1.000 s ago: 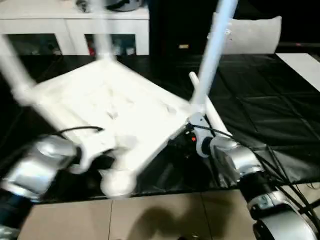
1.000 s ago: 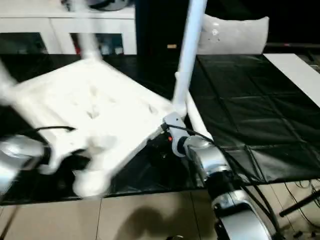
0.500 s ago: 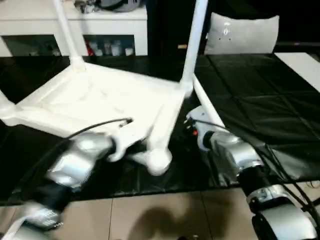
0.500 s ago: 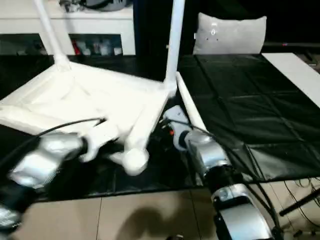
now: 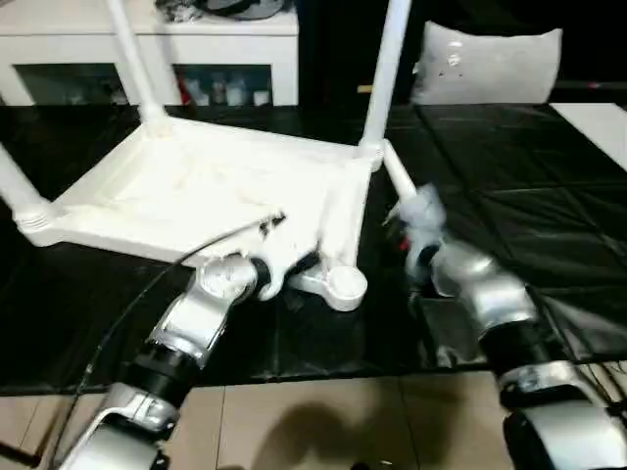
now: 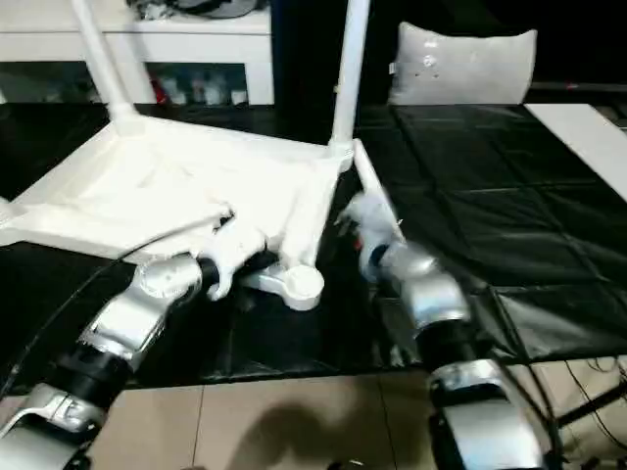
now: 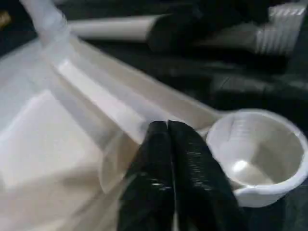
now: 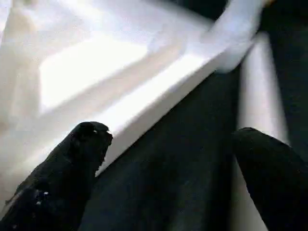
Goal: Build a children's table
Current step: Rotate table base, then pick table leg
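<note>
The children's table lies upside down on the black cover, and its white tabletop (image 5: 196,186) shows the ribbed underside. Three legs stand in corner sockets: far left (image 5: 132,49), far right (image 5: 389,59) and near left (image 5: 12,181). The near right socket (image 5: 345,284) stands empty. One loose leg (image 5: 397,176) lies on the cover beside the tabletop's right rim. My left gripper (image 7: 167,126) is shut, with its fingertips against the rim right beside the empty socket (image 7: 255,154). My right gripper (image 8: 171,134) is open, between the rim and the loose leg (image 8: 250,96).
A white cabinet (image 5: 147,39) with glass doors stands behind the table, and a white cushion (image 5: 490,64) at the back right. The black table's front edge runs just below my forearms, with tiled floor (image 5: 294,421) beyond it. A white sheet (image 5: 598,122) lies at far right.
The tabletop has turned on the cover, its near right corner swinging right and back. My left arm has reached forward to the near right corner. The right gripper stays open.
</note>
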